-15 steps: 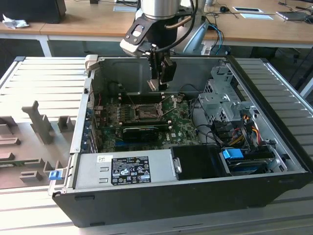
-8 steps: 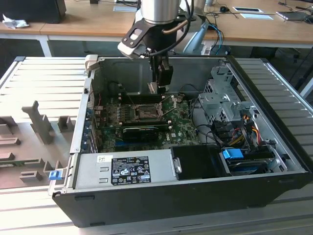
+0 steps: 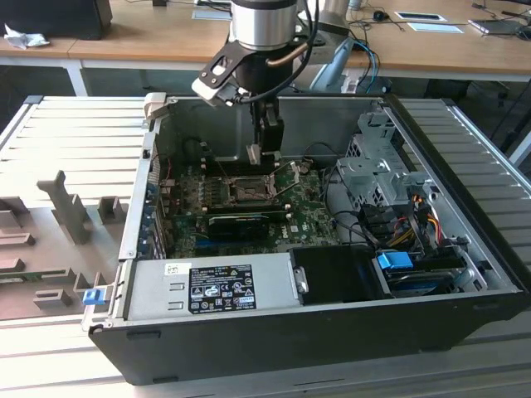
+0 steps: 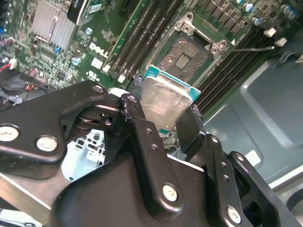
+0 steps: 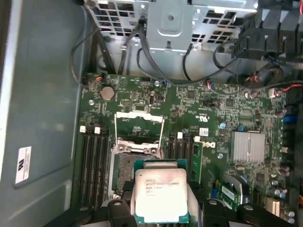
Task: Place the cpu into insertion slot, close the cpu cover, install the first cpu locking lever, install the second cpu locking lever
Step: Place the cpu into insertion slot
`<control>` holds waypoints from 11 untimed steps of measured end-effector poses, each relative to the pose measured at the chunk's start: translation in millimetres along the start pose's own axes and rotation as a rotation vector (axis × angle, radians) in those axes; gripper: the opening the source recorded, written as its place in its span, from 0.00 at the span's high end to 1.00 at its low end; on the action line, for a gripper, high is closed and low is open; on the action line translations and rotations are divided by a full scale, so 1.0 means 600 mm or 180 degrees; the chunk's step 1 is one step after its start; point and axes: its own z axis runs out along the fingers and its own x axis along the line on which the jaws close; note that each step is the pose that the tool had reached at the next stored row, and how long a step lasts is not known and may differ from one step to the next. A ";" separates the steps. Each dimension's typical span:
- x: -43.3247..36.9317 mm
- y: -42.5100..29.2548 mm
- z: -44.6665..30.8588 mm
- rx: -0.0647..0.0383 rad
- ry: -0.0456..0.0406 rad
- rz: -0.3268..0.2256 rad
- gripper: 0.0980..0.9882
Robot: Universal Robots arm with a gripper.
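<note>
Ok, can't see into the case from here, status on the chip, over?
Claw shut on the cpu. Chip held off the insertion slot, not seated. Cpu cover up, nothing across the socket.

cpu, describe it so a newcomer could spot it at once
Look inside the open computer case, above the green motherboard. The tool is shut on the cpu, held near the insertion slot. It's the only flat square with a pale silver top and green edge.

An open computer case lies on the slatted tabletop; its grey power supply sits at the near side, the green motherboard beyond; a drive cage stands at the exterior view's right; grey fixtures lie at that view's left.
</note>
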 end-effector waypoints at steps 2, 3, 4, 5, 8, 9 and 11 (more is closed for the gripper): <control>0.000 0.000 0.005 0.0000 -0.0009 0.0129 0.52; 0.000 -0.001 0.007 0.0000 -0.0014 0.0208 0.52; 0.000 -0.001 0.010 0.0000 -0.0018 0.0256 0.52; 0.000 -0.001 0.014 0.0000 -0.0023 0.0322 0.52; 0.000 -0.004 0.023 0.0000 -0.0024 0.0331 0.52; 0.000 -0.005 0.026 -0.0001 -0.0022 0.0309 0.52; 0.000 -0.005 0.036 0.0000 -0.0008 0.0120 0.52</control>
